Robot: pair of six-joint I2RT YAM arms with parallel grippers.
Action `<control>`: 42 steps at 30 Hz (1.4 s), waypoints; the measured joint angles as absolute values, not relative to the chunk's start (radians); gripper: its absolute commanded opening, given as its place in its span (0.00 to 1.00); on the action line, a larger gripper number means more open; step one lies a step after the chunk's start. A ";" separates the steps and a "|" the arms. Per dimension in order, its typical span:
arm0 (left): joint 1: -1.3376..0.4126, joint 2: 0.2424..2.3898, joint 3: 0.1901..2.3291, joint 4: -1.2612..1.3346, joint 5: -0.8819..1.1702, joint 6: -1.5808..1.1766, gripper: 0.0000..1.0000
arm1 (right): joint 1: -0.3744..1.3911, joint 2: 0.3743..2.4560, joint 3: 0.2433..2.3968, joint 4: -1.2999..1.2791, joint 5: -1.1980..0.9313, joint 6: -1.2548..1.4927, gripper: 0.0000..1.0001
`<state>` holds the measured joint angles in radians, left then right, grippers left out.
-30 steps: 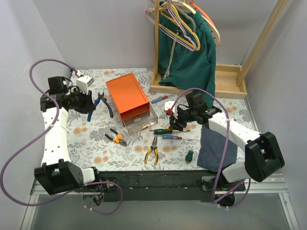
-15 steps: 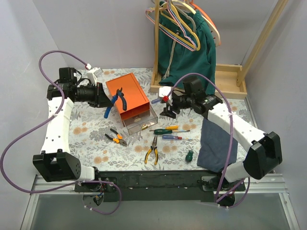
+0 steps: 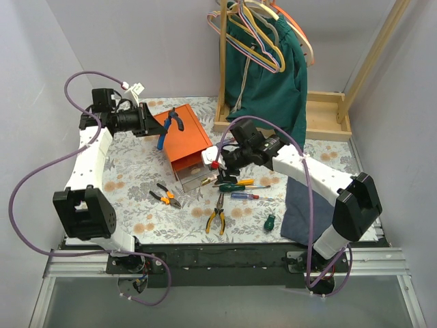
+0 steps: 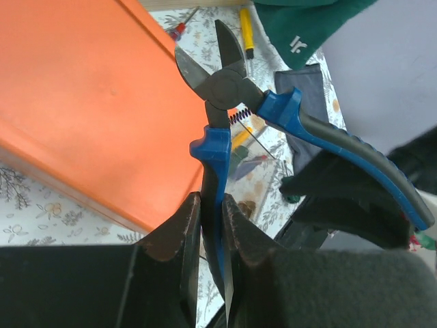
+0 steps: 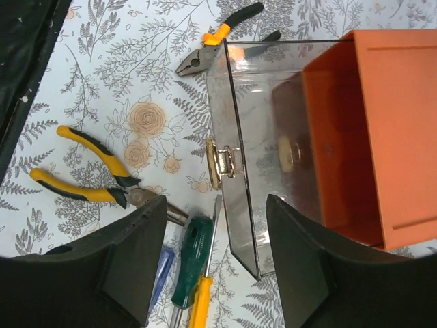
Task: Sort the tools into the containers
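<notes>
Snugly in end effector (image 4: 209, 205): blue pliers (image 4: 220, 87)

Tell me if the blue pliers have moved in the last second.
Yes. The left tool has carried the blue pliers right and toward the back wall, from beside the orange cabinet's left side to over its top.

We read only 1 bit of lettering: a small white mark (image 4: 295, 45), roughly "lr.", on the green cloth (image 4: 314, 17). We find nothing else legible.
</notes>
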<state>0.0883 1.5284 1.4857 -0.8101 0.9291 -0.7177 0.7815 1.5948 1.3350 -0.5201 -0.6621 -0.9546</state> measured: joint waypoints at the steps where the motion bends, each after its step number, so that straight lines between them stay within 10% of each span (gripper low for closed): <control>1: 0.088 1.551 1.485 -0.793 0.928 -0.724 0.00 | 0.786 1.598 1.335 -0.526 -0.662 -0.959 0.68; 42: 0.016 1.875 1.595 -0.644 0.755 -0.775 0.00 | 0.878 1.585 1.309 -0.649 -0.543 -1.006 0.68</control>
